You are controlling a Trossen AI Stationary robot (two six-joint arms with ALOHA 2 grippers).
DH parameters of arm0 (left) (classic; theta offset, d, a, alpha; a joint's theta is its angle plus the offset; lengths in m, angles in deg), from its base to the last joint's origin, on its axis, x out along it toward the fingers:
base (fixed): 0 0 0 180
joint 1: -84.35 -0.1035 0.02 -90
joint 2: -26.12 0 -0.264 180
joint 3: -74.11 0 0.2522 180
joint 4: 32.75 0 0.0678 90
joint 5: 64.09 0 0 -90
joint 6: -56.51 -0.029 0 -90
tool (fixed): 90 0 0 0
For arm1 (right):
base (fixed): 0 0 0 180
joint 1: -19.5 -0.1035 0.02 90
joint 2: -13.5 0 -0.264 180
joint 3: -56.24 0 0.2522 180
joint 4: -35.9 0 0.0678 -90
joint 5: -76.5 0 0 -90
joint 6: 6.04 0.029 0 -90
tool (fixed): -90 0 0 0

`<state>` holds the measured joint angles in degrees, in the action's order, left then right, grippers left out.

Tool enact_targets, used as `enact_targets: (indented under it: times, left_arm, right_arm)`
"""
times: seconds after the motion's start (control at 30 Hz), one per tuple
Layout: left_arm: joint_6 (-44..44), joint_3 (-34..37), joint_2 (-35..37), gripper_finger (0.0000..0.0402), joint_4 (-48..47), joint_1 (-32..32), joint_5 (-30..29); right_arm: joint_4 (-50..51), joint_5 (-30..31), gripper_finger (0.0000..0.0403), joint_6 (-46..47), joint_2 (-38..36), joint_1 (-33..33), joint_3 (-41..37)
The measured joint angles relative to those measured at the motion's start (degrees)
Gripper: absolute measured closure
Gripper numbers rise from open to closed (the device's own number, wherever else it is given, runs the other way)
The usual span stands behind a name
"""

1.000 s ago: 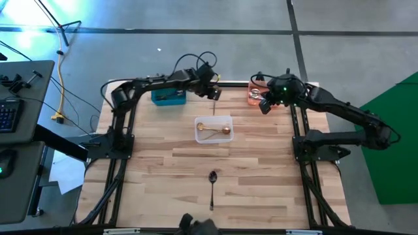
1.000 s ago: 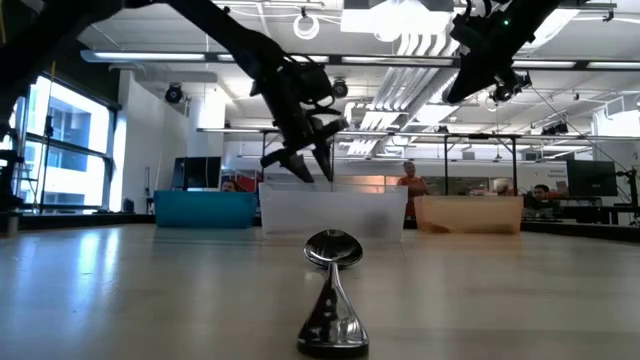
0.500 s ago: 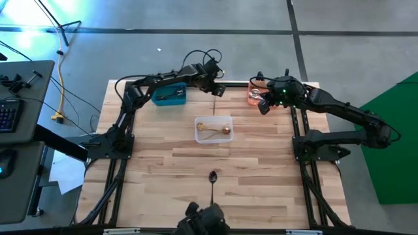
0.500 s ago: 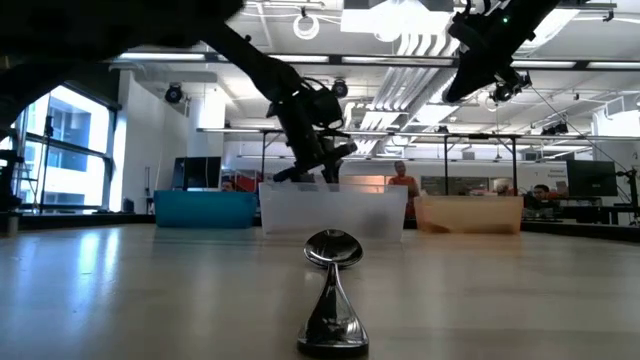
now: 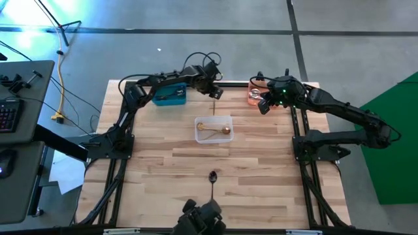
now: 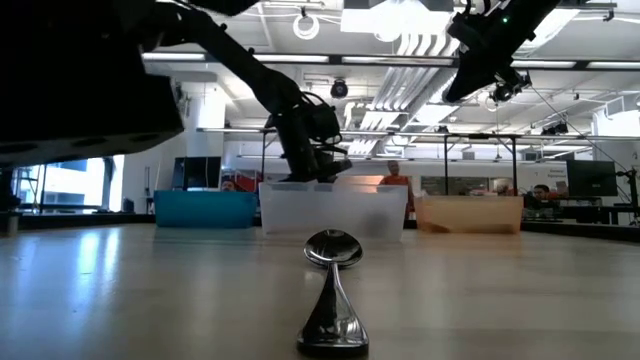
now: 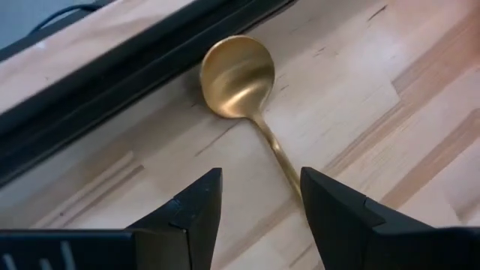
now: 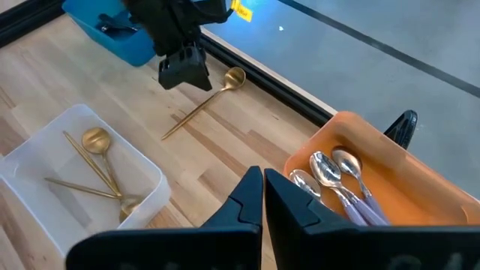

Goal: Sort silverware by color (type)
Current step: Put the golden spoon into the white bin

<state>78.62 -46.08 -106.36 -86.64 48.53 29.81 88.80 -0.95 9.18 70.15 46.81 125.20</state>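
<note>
The left gripper (image 7: 255, 206), having come down over the last second, is now hovering with fingers spread just above a gold spoon (image 7: 244, 90) lying against the surface's (image 5: 261, 163) far rail, its handle running between them. That spoon is probably next for the clear bin. The right gripper (image 8: 262, 196), pressed together, is waiting over the orange bin (image 8: 390, 169). A dark spoon (image 5: 212, 183) is lying well in front of both.

Bright, even overhead light; ceiling lamps (image 6: 420, 35) glare at top of the low view, arm silhouetted black upper left, near spoon (image 6: 333, 290) blurred.
</note>
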Motion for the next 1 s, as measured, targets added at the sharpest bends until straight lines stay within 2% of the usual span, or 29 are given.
enact_targets:
  times: [0.17, 0.27, 0.4, 0.67, 0.73, 0.83, 1.0]
  left_arm:
    - [-2.48, 0.00, -0.01, 0.0235, -1.94, -1.44, 0.74]
    - [-5.42, 0.00, 0.01, 0.0254, -2.51, -2.12, 1.89]
    - [-9.80, 0.00, 0.74, 0.0298, -2.93, -2.62, 4.07]
    - [-25.41, 0.02, 1.41, 0.0395, -5.58, -2.62, 7.70]
    - [-24.97, 0.04, 1.41, 0.0396, -6.41, -2.93, 7.85]
    - [-19.66, 0.04, 1.41, 0.0384, -6.39, -3.56, 7.83]
    - [-18.32, 0.04, 1.41, 0.0344, -6.08, -3.62, 9.38]
  right_arm:
    - [0.00, -0.02, 0.0402, 0.31, 0.00, 0.00, -0.01]
    - [0.01, -0.02, 0.0402, 0.28, 0.00, 0.00, -0.02]
    - [0.02, -0.04, 0.0402, -0.09, 0.00, 0.00, -0.01]
    - [0.29, -0.08, 0.0402, 0.17, 0.00, 0.00, 0.00]
    - [0.55, -0.09, 0.0402, 0.35, 0.02, 0.00, -0.01]
    - [0.50, -0.09, 0.0402, 0.29, 0.02, 0.00, -0.02]
    - [0.49, -0.09, 0.0402, -0.21, 0.02, 0.00, -0.02]
